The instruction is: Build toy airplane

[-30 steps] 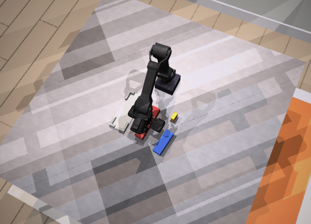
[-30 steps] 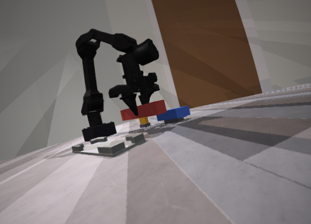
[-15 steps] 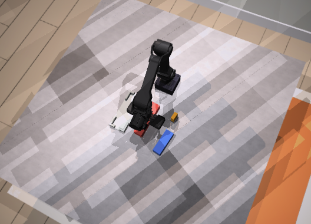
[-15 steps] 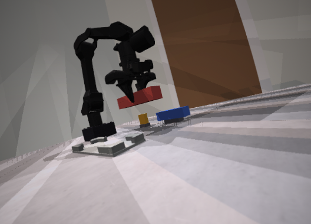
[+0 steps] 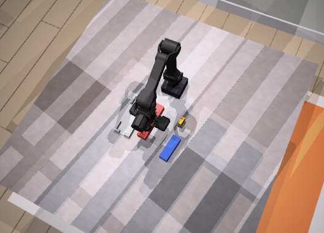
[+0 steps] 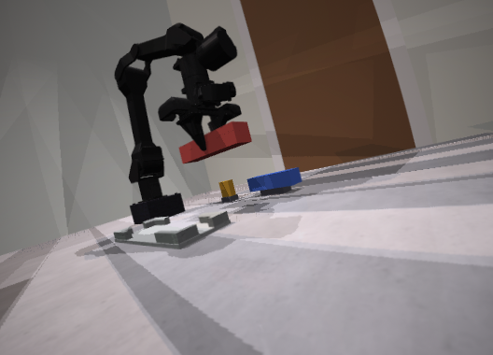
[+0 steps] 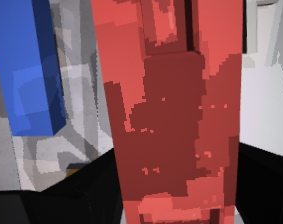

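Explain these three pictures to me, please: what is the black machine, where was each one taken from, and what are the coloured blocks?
The black machine is a robot arm with several joints, standing on a dark base. At its tip is a hand with two fingers that pinch things.

The first picture looks down from above, the second from low beside the surface, and the third from a camera on the arm's wrist, looking past the hand.

The blocks are toy airplane parts. The long red one, the fuselage, is pinched in the hand and lifted in the air, tilted. The blue wing and the small yellow tail fin lie on the striped surface. The pale grey tray, the jig, waits for the fuselage; nothing sits in it yet.
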You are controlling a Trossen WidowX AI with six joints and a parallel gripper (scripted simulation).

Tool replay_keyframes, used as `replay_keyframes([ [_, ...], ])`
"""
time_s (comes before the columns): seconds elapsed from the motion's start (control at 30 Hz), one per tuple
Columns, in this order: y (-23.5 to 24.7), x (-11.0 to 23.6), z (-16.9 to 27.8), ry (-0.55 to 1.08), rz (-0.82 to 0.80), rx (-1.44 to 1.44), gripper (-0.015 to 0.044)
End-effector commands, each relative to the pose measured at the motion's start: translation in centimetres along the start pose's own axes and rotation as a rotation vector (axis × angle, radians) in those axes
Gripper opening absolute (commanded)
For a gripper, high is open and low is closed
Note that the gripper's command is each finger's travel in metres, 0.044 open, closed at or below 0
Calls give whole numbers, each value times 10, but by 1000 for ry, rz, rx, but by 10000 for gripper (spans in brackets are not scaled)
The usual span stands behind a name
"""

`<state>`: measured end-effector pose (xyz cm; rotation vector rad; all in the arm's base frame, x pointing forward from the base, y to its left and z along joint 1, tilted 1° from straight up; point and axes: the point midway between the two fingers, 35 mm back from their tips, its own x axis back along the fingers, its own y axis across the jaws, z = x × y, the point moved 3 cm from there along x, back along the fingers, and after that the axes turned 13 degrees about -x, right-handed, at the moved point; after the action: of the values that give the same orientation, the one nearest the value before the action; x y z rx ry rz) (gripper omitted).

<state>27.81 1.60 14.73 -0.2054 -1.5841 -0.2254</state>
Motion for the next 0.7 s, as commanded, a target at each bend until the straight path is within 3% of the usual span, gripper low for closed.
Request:
replay_keyframes([
  [0.0,-9,-4,-3,3,-2,6,0],
  [0.67,-67,-30,-16,2,4,56,0],
])
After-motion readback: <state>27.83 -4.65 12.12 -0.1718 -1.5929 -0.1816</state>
